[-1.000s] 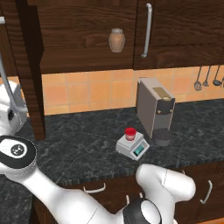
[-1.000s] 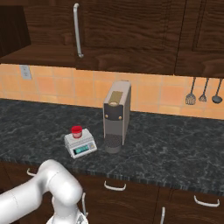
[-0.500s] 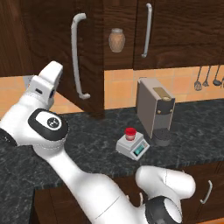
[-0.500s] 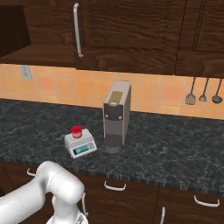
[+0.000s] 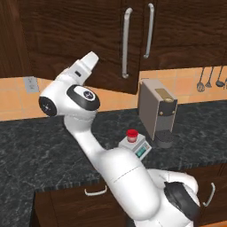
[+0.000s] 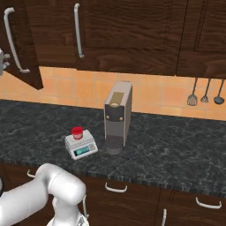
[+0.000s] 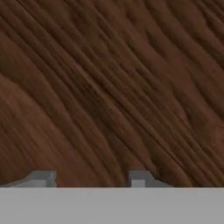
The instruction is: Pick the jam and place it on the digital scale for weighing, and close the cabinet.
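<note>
While the jam (image 5: 131, 135) sits upright on the flat top plate of the digital scale (image 5: 136, 146), its red lid up, the scale itself rests on the dark speckled counter (image 5: 40, 150) just beside the base of the tall grey coffee machine (image 5: 158, 112) — on the side away from the hanging utensils (image 6: 205, 93). From the right base view the jam (image 6: 77, 132) stands toward the back of the scale (image 6: 80, 145), whose blue-green display faces the counter's front edge.

Above the coffee machine hangs the cabinet (image 5: 75, 40), dark-brown wood with long silver bar handles. Its door (image 5: 111, 44) above and beside the coffee machine stands at a slight angle to the cabinet front, its lower edge dropping below the neighbouring door — not fully flush. In the right base view that door (image 6: 20, 44) juts out at the upper left of the picture.

The arm rises from the base and bends up toward the cabinet, the hand lying against the door's face. The gripper (image 7: 91, 178) looks straight onto wood grain at close range; its two finger tips stand apart with nothing between them, the wood close in front.
</note>
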Motion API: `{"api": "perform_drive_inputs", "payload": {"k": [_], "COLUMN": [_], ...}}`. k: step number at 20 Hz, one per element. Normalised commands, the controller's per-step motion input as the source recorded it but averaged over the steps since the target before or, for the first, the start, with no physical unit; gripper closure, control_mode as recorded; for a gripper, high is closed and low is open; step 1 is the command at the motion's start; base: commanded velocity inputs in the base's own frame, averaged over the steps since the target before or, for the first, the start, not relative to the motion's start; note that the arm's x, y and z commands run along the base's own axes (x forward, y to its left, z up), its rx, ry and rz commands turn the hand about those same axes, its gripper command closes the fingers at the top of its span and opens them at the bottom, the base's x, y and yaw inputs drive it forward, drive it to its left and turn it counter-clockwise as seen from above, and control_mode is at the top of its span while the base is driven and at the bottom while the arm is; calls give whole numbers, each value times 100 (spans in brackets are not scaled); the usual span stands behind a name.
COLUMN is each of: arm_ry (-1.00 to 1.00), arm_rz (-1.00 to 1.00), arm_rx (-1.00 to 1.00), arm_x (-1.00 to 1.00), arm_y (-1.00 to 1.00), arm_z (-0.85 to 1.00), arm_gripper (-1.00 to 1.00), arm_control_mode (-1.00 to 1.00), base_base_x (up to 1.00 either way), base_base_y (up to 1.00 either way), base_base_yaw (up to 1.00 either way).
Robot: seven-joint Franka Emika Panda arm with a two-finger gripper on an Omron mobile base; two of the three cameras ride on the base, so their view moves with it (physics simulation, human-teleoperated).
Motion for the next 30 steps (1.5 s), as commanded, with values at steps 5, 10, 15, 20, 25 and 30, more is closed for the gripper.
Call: {"api": "perform_drive_inputs", "payload": {"k": [5, 10, 15, 20, 25, 30], "arm_ry": [-7, -4, 0, 0, 2, 9], "arm_rz": [19, 19, 17, 19, 11, 0], "arm_rx": [24, 23, 16, 15, 8, 3], "arm_x": [83, 97, 100, 100, 51, -5], "arm_y": [-80, -60, -45, -34, -34, -58], "arm_z": [11, 10, 20, 0, -2, 25], "arm_gripper": [-100, -100, -100, -100, -100, -100], "arm_control_mode": [-100, -100, -100, -100, -100, -100], "base_base_x": [0, 0, 0, 0, 0, 0], "base_base_y": [0, 0, 0, 0, 0, 0], "base_base_yaw": [0, 0, 0, 0, 0, 0]}}
